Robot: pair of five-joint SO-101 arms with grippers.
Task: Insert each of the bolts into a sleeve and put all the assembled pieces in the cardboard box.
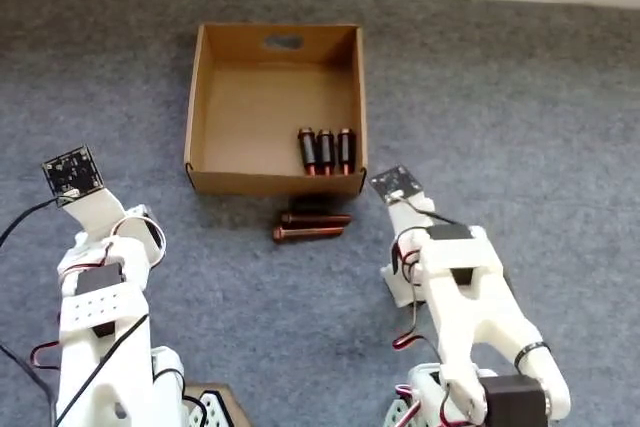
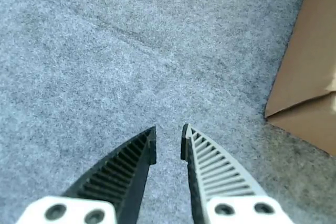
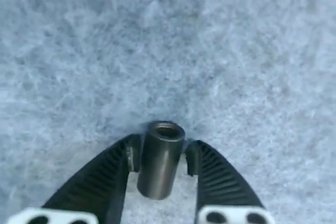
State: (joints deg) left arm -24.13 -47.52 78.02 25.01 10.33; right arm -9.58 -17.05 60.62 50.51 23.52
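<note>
The cardboard box point(image 1: 275, 182) sits at the far middle of the grey carpet, with three assembled pieces point(image 1: 326, 151) side by side in its near right corner. Two copper bolts point(image 1: 312, 226) lie parallel on the carpet just in front of the box. A dark metal sleeve point(image 3: 159, 158) is between the jaws of my right gripper point(image 3: 161, 153), which is closing on it at the bare carpet; the sleeve's threaded hole faces away from the wrist. The right arm point(image 1: 455, 277) stands right of the bolts. My left gripper point(image 2: 168, 132) is open and holds nothing, hovering over carpet near the box's corner point(image 2: 307, 93).
The left arm point(image 1: 100, 267) stands at the near left, well clear of the box. Open carpet spreads on both sides of the box.
</note>
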